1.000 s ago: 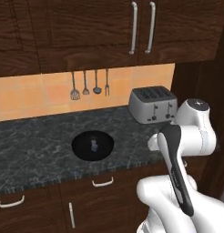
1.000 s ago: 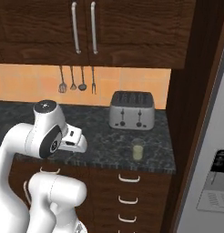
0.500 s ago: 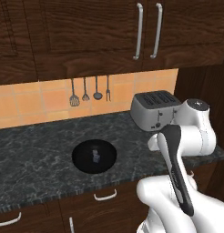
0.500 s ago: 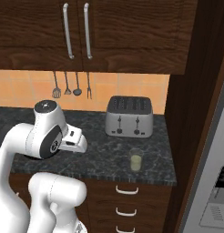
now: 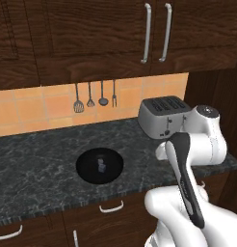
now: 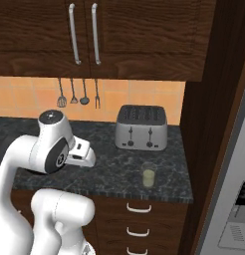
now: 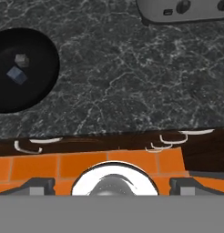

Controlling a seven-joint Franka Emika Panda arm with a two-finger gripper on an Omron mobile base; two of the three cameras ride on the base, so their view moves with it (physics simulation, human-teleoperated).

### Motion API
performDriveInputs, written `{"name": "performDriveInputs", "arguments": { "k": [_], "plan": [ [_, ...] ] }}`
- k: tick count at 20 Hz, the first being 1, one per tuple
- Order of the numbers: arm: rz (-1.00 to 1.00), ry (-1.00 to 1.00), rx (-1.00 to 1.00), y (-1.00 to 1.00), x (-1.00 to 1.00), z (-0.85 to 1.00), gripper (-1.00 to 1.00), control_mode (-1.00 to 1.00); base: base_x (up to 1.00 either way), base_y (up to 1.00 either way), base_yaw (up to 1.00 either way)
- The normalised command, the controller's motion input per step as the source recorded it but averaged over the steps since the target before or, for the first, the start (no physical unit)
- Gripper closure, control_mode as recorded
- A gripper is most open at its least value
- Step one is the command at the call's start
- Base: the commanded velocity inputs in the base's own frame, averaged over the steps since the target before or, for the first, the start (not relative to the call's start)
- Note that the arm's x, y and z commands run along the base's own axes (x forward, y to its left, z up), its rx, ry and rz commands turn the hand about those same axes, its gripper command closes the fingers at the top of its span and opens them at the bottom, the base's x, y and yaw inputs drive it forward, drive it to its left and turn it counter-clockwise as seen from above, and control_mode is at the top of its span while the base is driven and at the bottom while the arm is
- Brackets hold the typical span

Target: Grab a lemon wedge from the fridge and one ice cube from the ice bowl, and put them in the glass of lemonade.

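Dark-wood kitchen, black granite counter [image 5: 38,169].
Orange tile backsplash [image 5: 33,108] with hanging utensils [image 5: 94,96]; upper cabinets [image 5: 115,34], drawers [image 6: 144,219] below.

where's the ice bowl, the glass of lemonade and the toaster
ice bowl [image 5: 86,166], left base view, bare black inside left of the cubes
glass of lemonade [image 6: 149,176], right base view, yellow liquid in the lower half
toaster [image 6: 141,135], right base view, steel front face

light: even, soft, rendered | shadows: faint under cabinets [image 5: 115,34] | focus: sharp, slightly pixelated
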Motion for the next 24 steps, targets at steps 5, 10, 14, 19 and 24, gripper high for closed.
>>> {"name": "performDriveInputs", "arguments": {
  "k": [5, 10, 14, 19, 24],
  "plan": [
    [0.0, 0.0, 0.0, 0.47, 0.07, -0.32, -1.0, -1.0, 0.0, 0.0, 0.0],
    [0.02, 0.0, 0.0, 0.84, 0.17, -0.39, -1.0, -1.0, 0.0, 0.0, 0.0],
    [0.13, 0.0, 0.0, 0.98, 0.38, -0.5, -1.0, -1.0, 0.0, 0.0, 0.0],
    [0.23, 0.0, 0.0, 0.84, 0.49, -0.41, -1.0, -1.0, 0.0, 0.0, 0.0],
    [0.19, 0.0, -0.01, 0.53, 0.66, -0.2, -1.0, -1.0, 0.0, 0.0, 0.0]
  ]
}}
